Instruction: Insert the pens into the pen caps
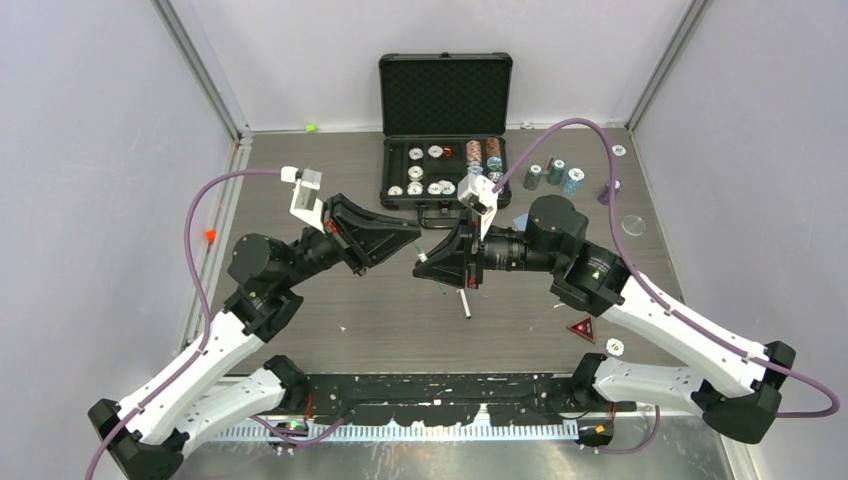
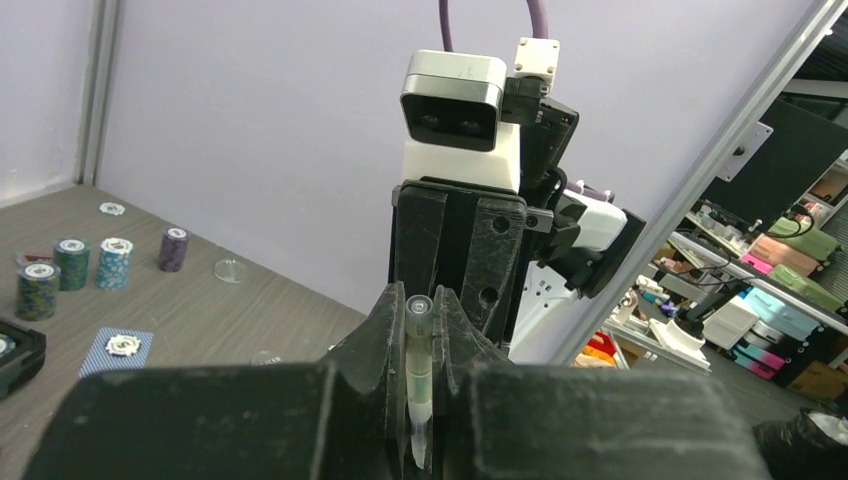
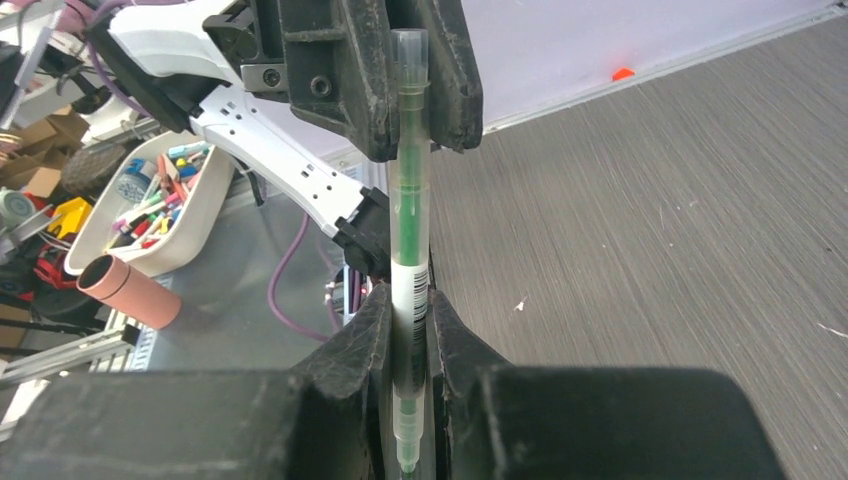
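Observation:
My right gripper (image 3: 408, 292) is shut on a white-barrelled pen (image 3: 408, 220) with green ink and a barcode. Its stepped tip points toward the wrist camera. The pen's far end reaches between the fingers of my left gripper (image 3: 415, 150). In the left wrist view my left gripper (image 2: 425, 295) is shut on a clear, green-tinted piece (image 2: 418, 370) with a round end. I cannot tell whether this piece is that pen's end or a cap. In the top view both grippers (image 1: 412, 238) (image 1: 424, 262) meet tip to tip above the table's middle. Another pen (image 1: 465, 302) lies on the table below them.
An open black case (image 1: 445, 60) with poker chips stands at the back. Chip stacks (image 1: 555, 172) and a clear disc (image 1: 634, 225) sit at the back right. A red triangular token (image 1: 582, 327) lies front right. A small neon green bit (image 1: 310, 127) lies by the back wall.

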`<state>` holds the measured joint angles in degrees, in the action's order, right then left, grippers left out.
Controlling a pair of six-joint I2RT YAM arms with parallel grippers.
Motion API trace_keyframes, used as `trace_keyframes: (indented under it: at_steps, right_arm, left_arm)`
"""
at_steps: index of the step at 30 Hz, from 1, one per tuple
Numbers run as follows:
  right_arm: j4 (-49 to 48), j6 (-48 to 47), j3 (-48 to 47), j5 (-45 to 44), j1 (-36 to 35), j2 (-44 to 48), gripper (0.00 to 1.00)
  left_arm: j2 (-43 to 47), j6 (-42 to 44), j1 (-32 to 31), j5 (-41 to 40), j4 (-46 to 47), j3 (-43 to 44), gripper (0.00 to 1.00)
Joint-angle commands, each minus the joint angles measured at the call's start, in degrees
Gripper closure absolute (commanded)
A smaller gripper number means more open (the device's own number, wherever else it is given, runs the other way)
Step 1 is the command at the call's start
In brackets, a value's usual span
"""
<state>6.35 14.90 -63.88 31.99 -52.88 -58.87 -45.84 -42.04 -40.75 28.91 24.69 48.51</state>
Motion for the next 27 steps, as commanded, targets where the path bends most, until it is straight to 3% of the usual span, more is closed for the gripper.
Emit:
trace_keyframes:
  at_steps: [1, 7, 13, 21, 27]
  right_arm:
    - [-0.7, -1.6, -3.7, -3.9, -0.2, -0.5, 1.0]
    - [1.5, -3.8, -9.3, -17.5, -0.2, -3.8, 1.0]
    - [6.4, -9.1, -21.2, -29.4, -0.3, -11.2, 1.0]
    - [12.2, -19.3, -37.0, -39.6, -2.6, -23.7, 1.0]
    - [12.0, -22.6, -41.0, -43.3, -3.9, -28.2, 1.0]
  left_arm:
    - [1.3, -0.2, 0.0, -0.9, 1.0, -2.4, 1.0]
    - [1.6, -0.2, 0.0, -5.5, -4.5, -5.5, 1.0]
    - [-1.4, -4.7, 0.0, -11.7, -9.6, -7.1, 1.0]
    - [-7.5, -10.5, -1.9, -20.6, -22.7, -2.9, 1.0]
    - [-9.9, -15.5, -2.9, -21.4, -28.1, -0.8, 1.0]
